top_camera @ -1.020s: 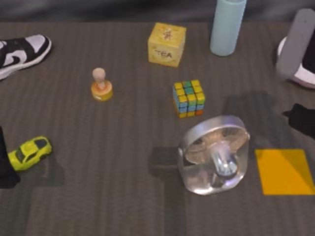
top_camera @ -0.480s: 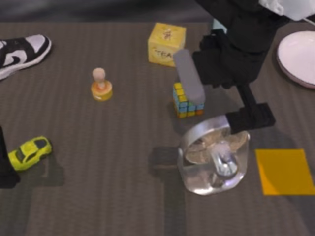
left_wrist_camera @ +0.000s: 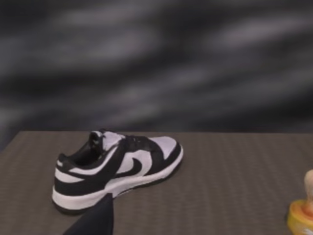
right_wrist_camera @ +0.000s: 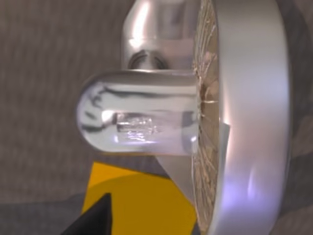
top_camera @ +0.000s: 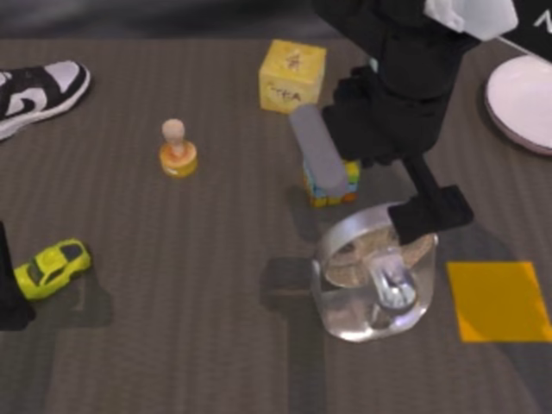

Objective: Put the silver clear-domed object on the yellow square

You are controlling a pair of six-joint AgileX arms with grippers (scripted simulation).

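The silver clear-domed object (top_camera: 373,278) lies right of the table's middle, tilted, its clear knob (right_wrist_camera: 142,120) pointing toward the front. The yellow square (top_camera: 500,300) lies flat just to its right, apart from it. My right gripper (top_camera: 424,217) reaches in from the back right and hovers over the object's far rim, open, holding nothing. In the right wrist view one dark fingertip (right_wrist_camera: 98,218) shows beside the silver rim (right_wrist_camera: 254,122), with the yellow square (right_wrist_camera: 146,205) behind it. My left gripper (top_camera: 9,302) stays parked at the left edge, open.
A puzzle cube (top_camera: 338,185), partly covered by the right arm, stands behind the silver object. A yellow tea box (top_camera: 291,76), a wooden peg on a yellow base (top_camera: 178,151), a toy car (top_camera: 52,266), a shoe (top_camera: 39,90) and a white plate (top_camera: 522,99) lie around.
My right arm has swung in from the back right edge to above the silver object's far rim, and now sits slightly farther left. The silver object has not moved.
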